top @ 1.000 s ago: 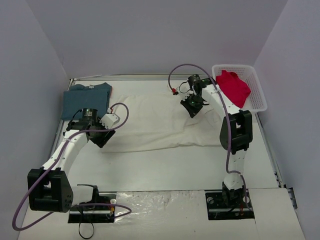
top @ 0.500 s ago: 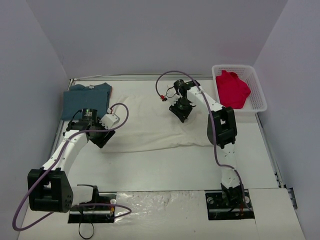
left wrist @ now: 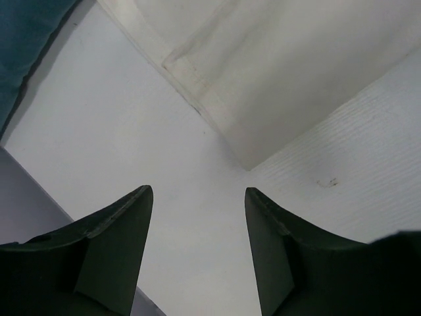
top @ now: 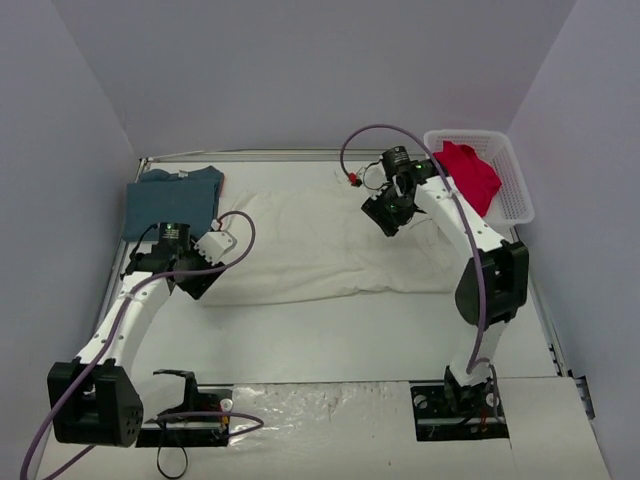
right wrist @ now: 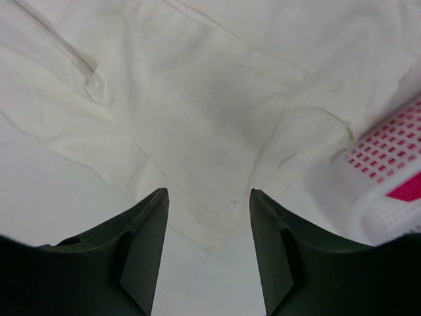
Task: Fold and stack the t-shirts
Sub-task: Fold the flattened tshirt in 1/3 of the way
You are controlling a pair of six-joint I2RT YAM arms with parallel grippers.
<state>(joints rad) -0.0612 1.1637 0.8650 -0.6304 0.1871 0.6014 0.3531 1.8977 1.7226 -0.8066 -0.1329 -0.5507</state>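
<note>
- Top external: fixed, high, behind the arm bases point(top: 460, 400) at the near edge. Looks down and toward the far side, standing well off, with the whole table point(top: 330, 330) in frame.
- Left wrist: close above the table's left part, looking down past the left gripper point(left wrist: 197, 189). Shows a corner of the cream-white t-shirt point(left wrist: 283, 72) and an edge of the teal-blue t-shirt point(left wrist: 26, 39).
- Right wrist: close, looking down past the right gripper point(right wrist: 208, 191) at the far right. The basket point(right wrist: 388, 158) sits at the frame's right edge.
- Shared: the cream-white t-shirt shows in all three views.

The teal-blue shirt point(left wrist: 20, 33) was cut off at the left wrist view's corner. In the right wrist view, the basket point(right wrist: 395, 217) ran off the edge, and the red shirt point(right wrist: 408, 191) was perhaps glimpsed through its lattice.
</note>
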